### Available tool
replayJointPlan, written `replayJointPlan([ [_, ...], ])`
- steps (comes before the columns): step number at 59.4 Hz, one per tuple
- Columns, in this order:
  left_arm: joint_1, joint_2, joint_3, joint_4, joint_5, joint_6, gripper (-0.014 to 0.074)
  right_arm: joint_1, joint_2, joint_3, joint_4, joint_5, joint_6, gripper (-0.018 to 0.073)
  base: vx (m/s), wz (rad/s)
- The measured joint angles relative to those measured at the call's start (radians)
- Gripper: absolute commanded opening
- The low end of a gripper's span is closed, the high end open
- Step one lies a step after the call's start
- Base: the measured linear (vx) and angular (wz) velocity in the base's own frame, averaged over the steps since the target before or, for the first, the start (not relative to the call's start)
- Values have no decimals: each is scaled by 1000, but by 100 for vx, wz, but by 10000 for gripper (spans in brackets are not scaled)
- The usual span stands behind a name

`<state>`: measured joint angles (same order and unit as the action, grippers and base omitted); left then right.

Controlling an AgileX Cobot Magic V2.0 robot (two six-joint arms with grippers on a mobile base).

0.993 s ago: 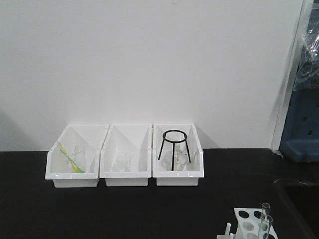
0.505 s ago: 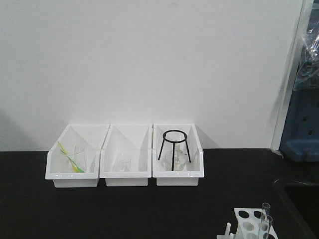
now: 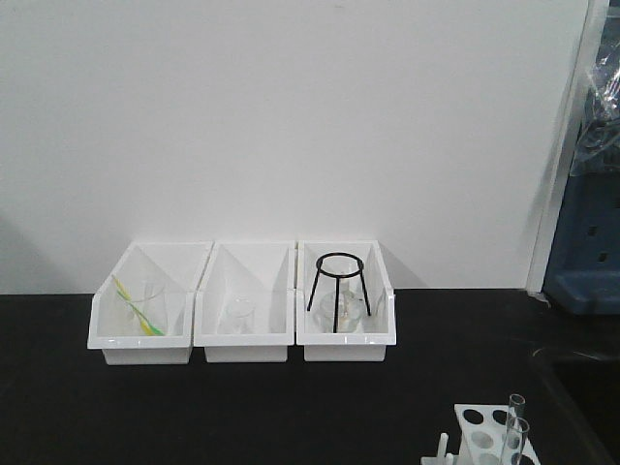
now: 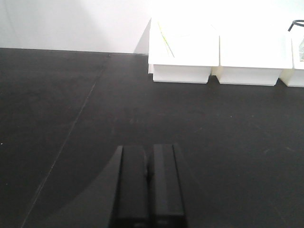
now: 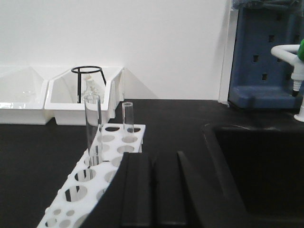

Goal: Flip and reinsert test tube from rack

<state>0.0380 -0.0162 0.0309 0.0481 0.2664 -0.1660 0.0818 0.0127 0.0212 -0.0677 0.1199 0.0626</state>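
Observation:
The white rack [image 3: 477, 434] stands at the front right of the black table, cut off by the bottom edge of the front view. Two clear glass test tubes [image 3: 514, 431] stand upright in it. In the right wrist view the rack [image 5: 83, 187] runs along the left, with a tall test tube [image 5: 91, 126] nearer and a shorter one [image 5: 127, 121] behind it. My right gripper [image 5: 153, 159] is shut and empty, just right of the rack and short of both tubes. My left gripper [image 4: 148, 152] is shut and empty, low over bare black table. Neither gripper shows in the front view.
Three white open-front bins [image 3: 242, 339] line the back wall; the right one holds a black tripod stand [image 3: 339, 291] and glassware. A dark sink basin [image 5: 256, 171] lies right of the rack. Behind it are a blue panel [image 5: 263, 57] and a white tap [image 5: 290, 54].

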Motion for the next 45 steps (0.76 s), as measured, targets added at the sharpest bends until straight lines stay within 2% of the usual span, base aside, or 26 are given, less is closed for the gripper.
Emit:
replayJointPlan([
  [9, 0, 0, 0, 0, 0, 0, -6, 0, -23, 9, 1, 35, -8, -11, 0, 1],
  [45, 0, 0, 0, 0, -1, 0, -6, 0, -23, 9, 4, 33, -8, -8, 0, 0],
])
